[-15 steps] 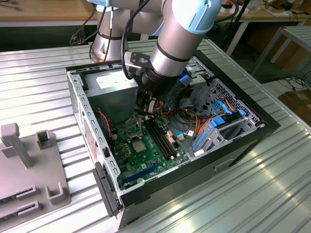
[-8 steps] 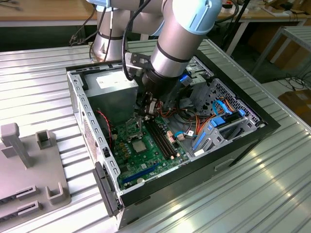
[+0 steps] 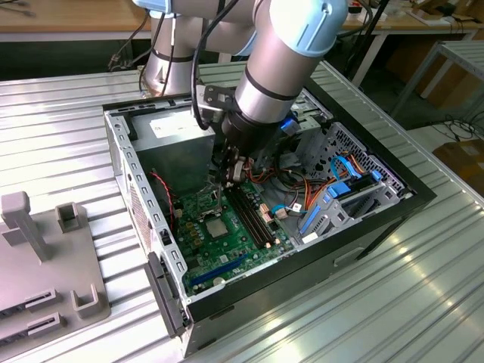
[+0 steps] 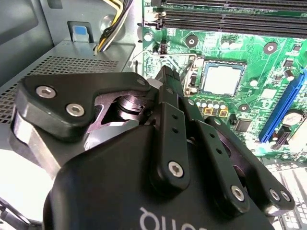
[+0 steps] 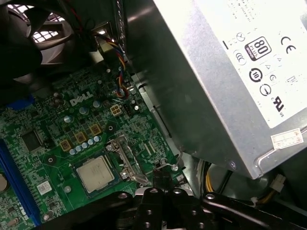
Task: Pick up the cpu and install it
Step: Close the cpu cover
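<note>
The cpu (image 3: 215, 227) (image 4: 221, 79) (image 5: 95, 173) is a small silver-grey square lying flat in its socket on the green motherboard (image 3: 240, 240) inside the open computer case. A metal socket bracket (image 5: 125, 158) stands next to it. My gripper (image 3: 231, 178) (image 4: 169, 74) (image 5: 163, 192) hangs just above the board, beside the socket on the bracket's side. Its black fingers are shut together with nothing between them. It is apart from the cpu.
The case walls (image 3: 144, 193) ring the board. A grey power supply (image 5: 225, 72) sits close to the gripper, and black memory slots (image 3: 253, 213), orange and blue cables (image 3: 340, 178) and a drive cage lie at the exterior view's right. A grey fixture (image 3: 45, 265) sits outside the case.
</note>
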